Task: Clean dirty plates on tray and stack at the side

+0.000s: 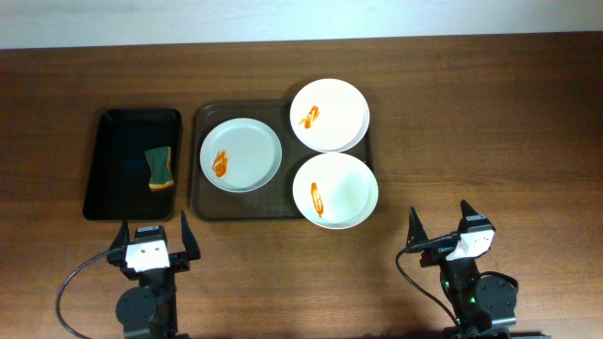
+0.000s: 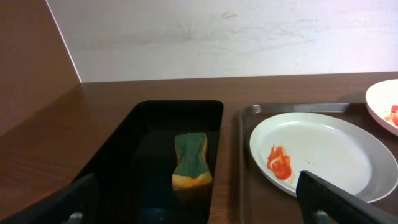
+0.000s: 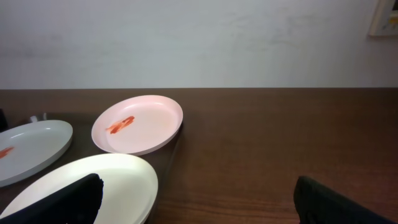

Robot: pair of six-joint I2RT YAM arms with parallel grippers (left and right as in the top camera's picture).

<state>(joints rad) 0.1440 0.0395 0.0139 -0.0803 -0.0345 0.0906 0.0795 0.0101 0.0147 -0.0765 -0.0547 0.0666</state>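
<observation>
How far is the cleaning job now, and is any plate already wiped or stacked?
Done: nothing yet. The left plate, far plate and near plate all show red smears and sit on the brown tray. In hand: nothing; the left hand and right hand are open and empty, and the sponge lies in the black tray. Remaining: wipe all three, then stack them beside the tray.

Far plate (image 2: 385,99): cut off by right edge, left wrist view.
Near plate (image 3: 124,186): clipped at bottom edge, partly behind dark finger (image 3: 62,202).
Left plate (image 3: 37,146): cut by left edge, right wrist view.
Tray (image 1: 203,202) right rim: mostly hidden under two plates.
</observation>
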